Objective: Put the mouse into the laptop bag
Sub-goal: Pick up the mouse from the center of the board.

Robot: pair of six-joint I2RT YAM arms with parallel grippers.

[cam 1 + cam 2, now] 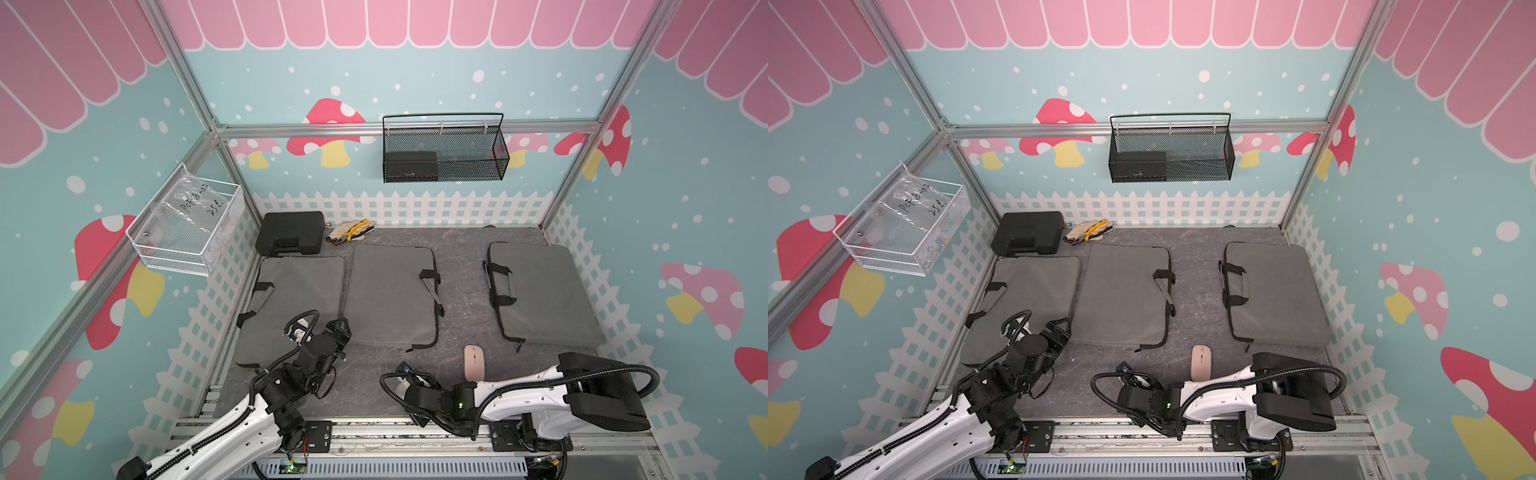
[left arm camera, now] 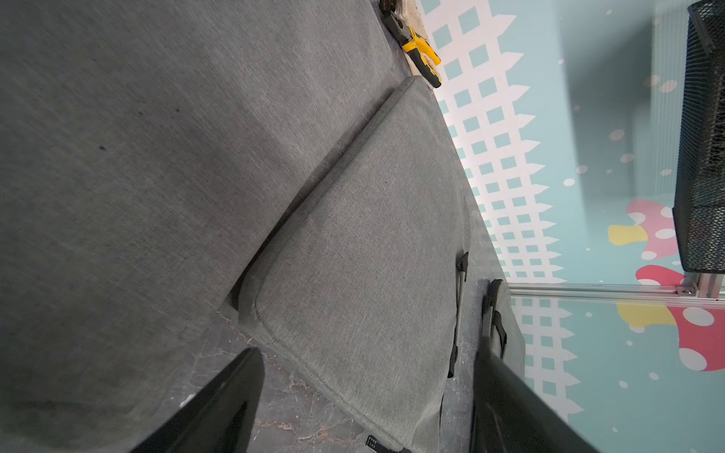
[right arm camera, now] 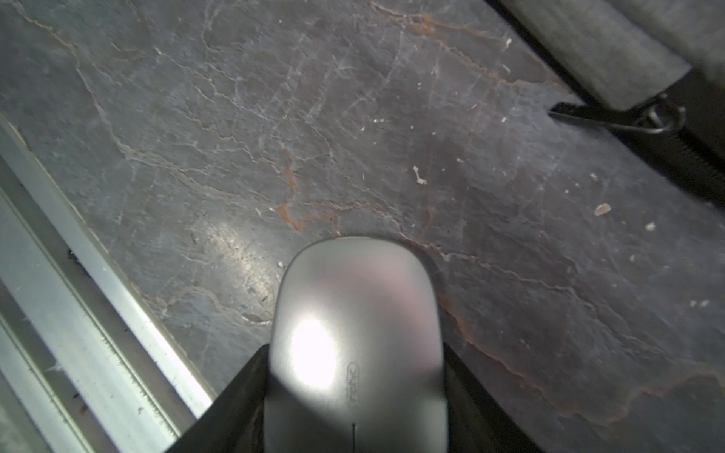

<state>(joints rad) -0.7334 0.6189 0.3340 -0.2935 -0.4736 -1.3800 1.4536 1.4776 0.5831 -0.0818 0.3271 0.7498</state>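
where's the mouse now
In both top views the mouse lies on the tabletop toward the robot's right, in front of the gap between the middle laptop bag and right laptop bag; a second, silver one is between the jaws of the right gripper.

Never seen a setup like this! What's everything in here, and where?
pink computer mouse: one, pink, near edge of the table, to the right of the right claw
grey fabric laptop bags: three, grey, flat across the table: left, middle, right
black hard plastic case: one, black, far left corner
cream work gloves: bundled, cream, beside the case
yellow-handled pliers: one, yellow and black, on the gloves
black mesh basket: one, black, back wall
white wire basket: one, white, left wall, holding a clear plastic bag
robot arms: two, white and black; left claw open above the left bag, right claw straddling a second, silver mouse
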